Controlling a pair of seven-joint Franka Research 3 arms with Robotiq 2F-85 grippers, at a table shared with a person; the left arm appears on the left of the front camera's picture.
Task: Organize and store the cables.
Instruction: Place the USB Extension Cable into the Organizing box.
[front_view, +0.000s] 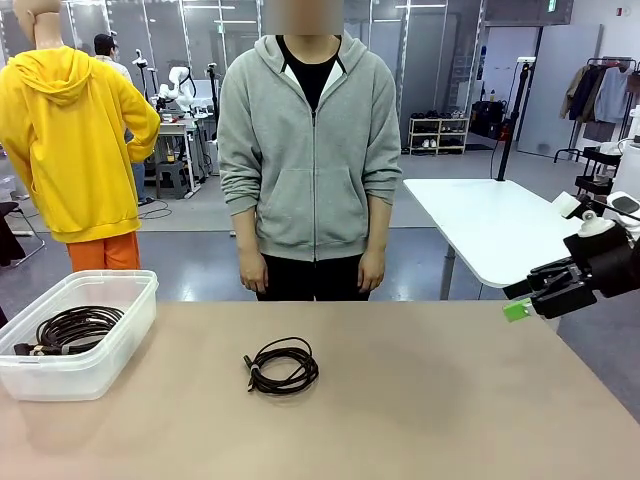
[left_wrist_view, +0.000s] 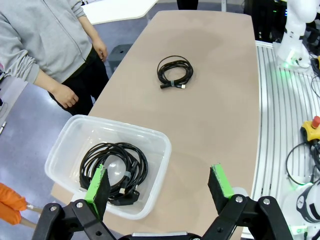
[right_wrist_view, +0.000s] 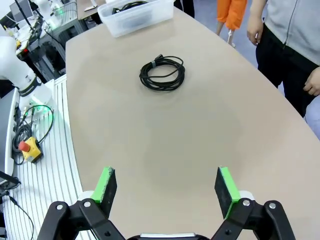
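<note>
Black and thin, a round coiled cable (front_view: 282, 366) is lying alone mid-counter, while more black coiled cables (left_wrist_view: 114, 170) are already sitting in the clear plastic bin (front_view: 128, 318) at our left edge. We are holding the right gripper (front_view: 528, 293) out beyond the beige counter (front_view: 430, 400), jaws wide and empty; the left gripper (left_wrist_view: 159, 186) is hovering by the bin, also wide. Neither arm looks clearly nearer. No writing is legible.

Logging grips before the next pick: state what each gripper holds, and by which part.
Nothing is held. The left gripper and right gripper are both open and empty. One coiled cable lies loose on the table; other cables sit in the bin.
</note>
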